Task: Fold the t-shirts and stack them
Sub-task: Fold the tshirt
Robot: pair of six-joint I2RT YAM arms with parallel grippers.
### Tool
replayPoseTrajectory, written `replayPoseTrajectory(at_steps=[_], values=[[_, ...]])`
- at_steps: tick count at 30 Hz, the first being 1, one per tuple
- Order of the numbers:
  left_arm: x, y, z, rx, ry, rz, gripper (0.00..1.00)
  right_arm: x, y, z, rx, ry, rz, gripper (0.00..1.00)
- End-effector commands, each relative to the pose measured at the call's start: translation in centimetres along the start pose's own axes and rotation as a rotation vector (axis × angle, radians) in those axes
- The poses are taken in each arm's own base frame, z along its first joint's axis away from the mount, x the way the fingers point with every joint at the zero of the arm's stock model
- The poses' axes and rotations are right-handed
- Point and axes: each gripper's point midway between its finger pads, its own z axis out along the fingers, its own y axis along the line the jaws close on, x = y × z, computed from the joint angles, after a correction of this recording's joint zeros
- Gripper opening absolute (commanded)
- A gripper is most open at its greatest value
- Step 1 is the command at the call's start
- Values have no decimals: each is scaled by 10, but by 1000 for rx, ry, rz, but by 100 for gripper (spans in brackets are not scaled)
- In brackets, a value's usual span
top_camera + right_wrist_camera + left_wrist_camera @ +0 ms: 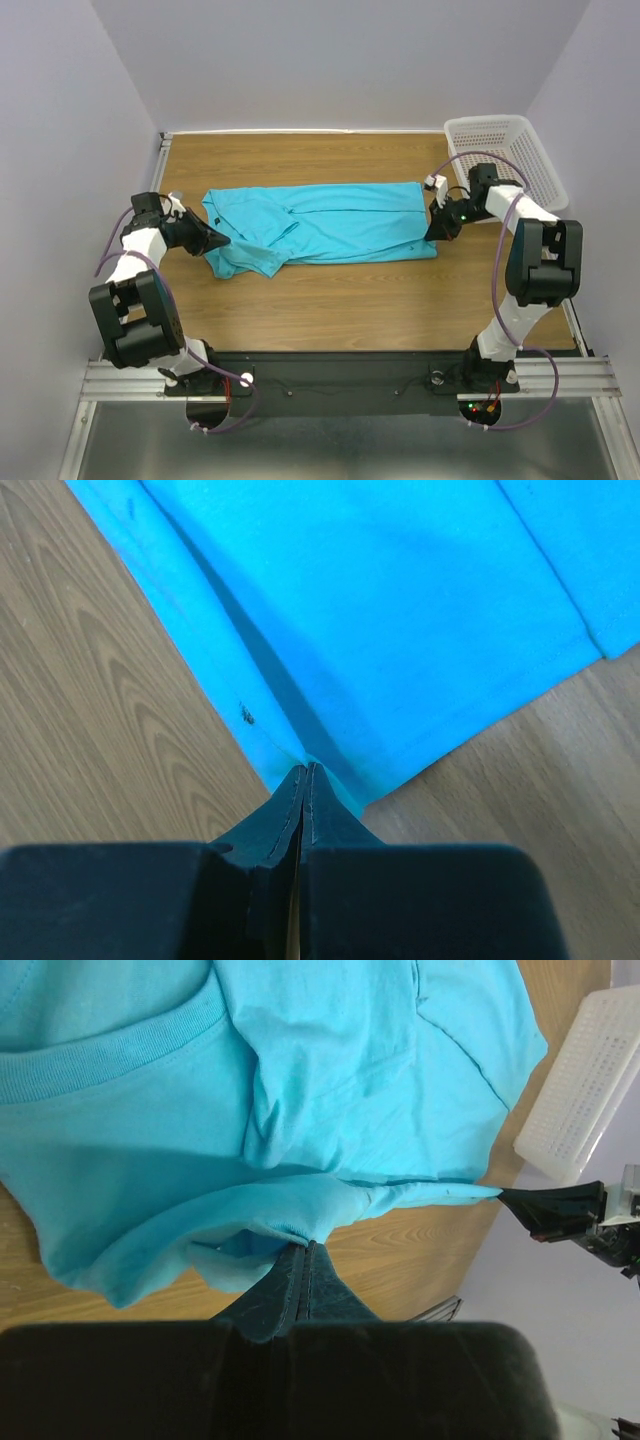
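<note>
White perforated plastic basket (505, 150) off at the far right corner of the table (330, 310), just behind the right arm. Rounded rim, holey walls, only its own white mesh floor on show inside. One corner of it poking into the left wrist view too.

Turquoise t-shirt (330, 225) out on the middle of the wooden top, well apart from the basket, stretched sideways between the two arms. Collar end to the left, hem end to the right, long sides folded inward into a narrow strip.

At the collar end, left gripper (222, 240) pinched tight on a bunched bit of fabric, fingers (285, 1295) pressed together and cloth pulled into a taut ridge. At the other end, right gripper (437, 232) likewise clamped on the hem corner, jaws together on thin cloth.

Hard to tell: number of layers in each pinch, anything under the folds. Near-left sleeve (245, 262) rumpled and partly tucked under. Both wrist views cropped, mostly just shirt.

Soft thin knit, ribbed neckband (110, 1060), stitched hem (500, 695), small dark speck (245, 715) near one edge. Smooth wood-grain on the table.
</note>
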Motion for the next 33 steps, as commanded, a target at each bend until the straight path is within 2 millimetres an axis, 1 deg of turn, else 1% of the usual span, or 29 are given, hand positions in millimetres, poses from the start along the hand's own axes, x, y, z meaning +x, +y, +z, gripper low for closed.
replayPoseTrajectory(at_steps=[1, 8, 22, 29, 33], values=[[-21, -15, -4, 39, -43, 68, 0, -19, -8, 0, 13, -37, -23, 1], [-27, -11, 2, 27, -33, 65, 0, -19, -13, 2, 25, -33, -8, 0], [-45, -21, 6, 54, -36, 69, 0, -24, -27, 3, 67, -35, 31, 1], [-48, -18, 13, 64, -15, 57, 0, -27, -34, 8, 72, -42, 47, 0], [-52, -21, 15, 75, -16, 56, 0, -26, -39, 11, 74, -39, 60, 1]])
